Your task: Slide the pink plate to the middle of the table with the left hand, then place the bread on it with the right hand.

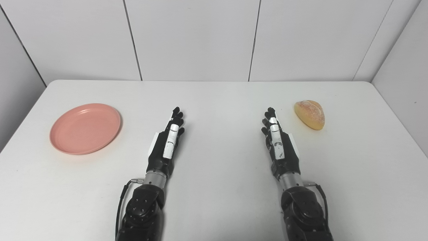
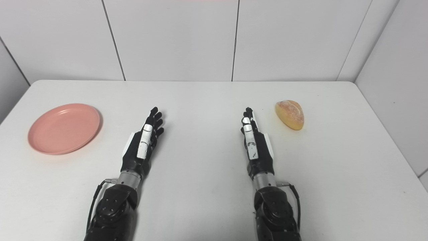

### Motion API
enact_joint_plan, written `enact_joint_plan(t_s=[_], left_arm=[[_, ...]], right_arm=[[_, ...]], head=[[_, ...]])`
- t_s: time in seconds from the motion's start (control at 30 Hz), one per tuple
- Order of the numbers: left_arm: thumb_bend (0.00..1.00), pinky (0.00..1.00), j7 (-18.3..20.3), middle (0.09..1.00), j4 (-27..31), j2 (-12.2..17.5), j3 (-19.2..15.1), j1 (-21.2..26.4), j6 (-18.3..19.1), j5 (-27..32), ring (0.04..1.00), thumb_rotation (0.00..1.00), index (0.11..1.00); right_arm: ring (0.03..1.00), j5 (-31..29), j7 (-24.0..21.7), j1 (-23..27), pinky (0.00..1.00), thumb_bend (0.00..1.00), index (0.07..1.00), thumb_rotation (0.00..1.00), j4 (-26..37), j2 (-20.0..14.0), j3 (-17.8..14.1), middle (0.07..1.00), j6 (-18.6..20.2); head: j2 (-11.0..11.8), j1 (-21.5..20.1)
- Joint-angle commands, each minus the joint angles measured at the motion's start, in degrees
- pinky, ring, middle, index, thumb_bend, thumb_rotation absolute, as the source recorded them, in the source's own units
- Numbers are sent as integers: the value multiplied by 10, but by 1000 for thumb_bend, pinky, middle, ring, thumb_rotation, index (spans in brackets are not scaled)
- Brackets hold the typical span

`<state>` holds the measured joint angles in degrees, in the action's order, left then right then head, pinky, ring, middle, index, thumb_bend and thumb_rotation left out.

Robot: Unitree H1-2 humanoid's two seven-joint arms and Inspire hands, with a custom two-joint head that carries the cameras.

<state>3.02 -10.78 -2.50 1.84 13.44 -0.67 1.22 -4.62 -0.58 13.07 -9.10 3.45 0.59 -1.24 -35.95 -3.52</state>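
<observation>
Nothing is moved yet: the round pink plastic plate [image 1: 85, 128] sits far left, the golden bread roll [image 1: 310, 114] far right. Left hand [image 1: 167, 144] and right hand [image 1: 279, 145] rest empty, fingers extended. Next, I judge, the left reaches plateward.

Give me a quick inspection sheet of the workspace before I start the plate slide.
Surface: white table, bare in the middle.
Job's things: pink plate at the left, empty; bread at the right, on the table.
Clutter: nothing seen.
Hands: left hand and right hand open, holding nothing, apart from both things.
Cables: black cable by the left wrist; another by the right wrist.
Surroundings: white panelled walls.
</observation>
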Motion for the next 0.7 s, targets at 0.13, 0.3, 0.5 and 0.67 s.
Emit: enact_joint_plan(t_s=[0.13, 0.3, 0.5, 0.67], left_arm=[[654, 1000, 0, 1000, 5, 0, -1, 22, -10, 3, 1000, 1000, 1000], [662, 1000, 0, 1000, 3, 0, 0, 23, -11, 2, 1000, 1000, 1000], [666, 1000, 1, 1000, 4, -1, -2, 23, -10, 6, 1000, 1000, 1000], [672, 1000, 2, 1000, 3, -1, -2, 24, -11, 7, 1000, 1000, 1000]], right_arm=[[1000, -4, -7, 16, 1000, 698, 1000, 974, 18, 1, 0, 1000, -18], [1000, 0, -6, 16, 1000, 691, 1000, 981, 18, 0, 2, 1000, -21], [1000, -3, -8, 17, 1000, 701, 1000, 978, 18, 0, 2, 1000, -17], [1000, -4, -6, 17, 1000, 707, 1000, 965, 20, 2, 0, 1000, -13]], head=[[1, 0], [0, -1], [0, -1], [-1, -1]])
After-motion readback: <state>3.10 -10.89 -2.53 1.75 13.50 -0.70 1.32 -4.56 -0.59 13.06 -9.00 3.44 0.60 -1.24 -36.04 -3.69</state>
